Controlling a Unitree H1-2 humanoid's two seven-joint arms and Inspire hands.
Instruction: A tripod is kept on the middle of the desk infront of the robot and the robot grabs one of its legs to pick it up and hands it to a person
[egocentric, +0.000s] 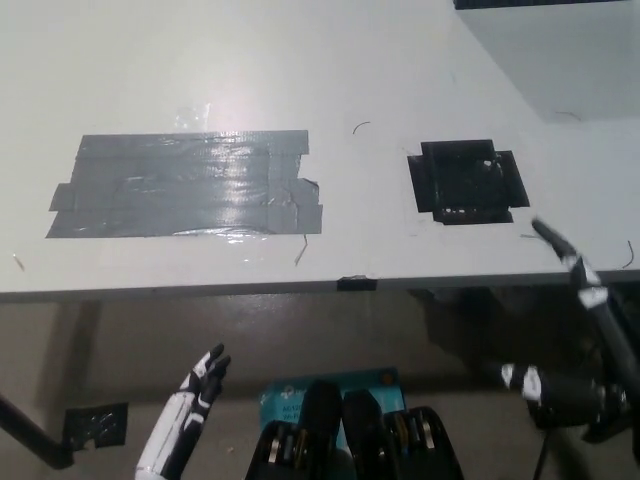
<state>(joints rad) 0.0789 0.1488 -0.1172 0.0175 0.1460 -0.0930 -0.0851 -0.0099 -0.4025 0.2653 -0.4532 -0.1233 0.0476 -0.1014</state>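
Tripod nowhere on the tabletop (300, 60), so the handover looks finished; both the left hand (195, 400) and right hand (575, 330) hang empty, fingers spread.

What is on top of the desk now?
On the desk lie only a grey tape patch and a black tape patch. No tripod shows. Whatever the patches cover is hidden.

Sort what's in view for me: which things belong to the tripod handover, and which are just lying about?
Job things: black right hand, open at the desk's right edge; white left hand, open, resting below the desk. No tripod in view.

Lying about: white desk; grey duct-tape patch; black square tape patch.
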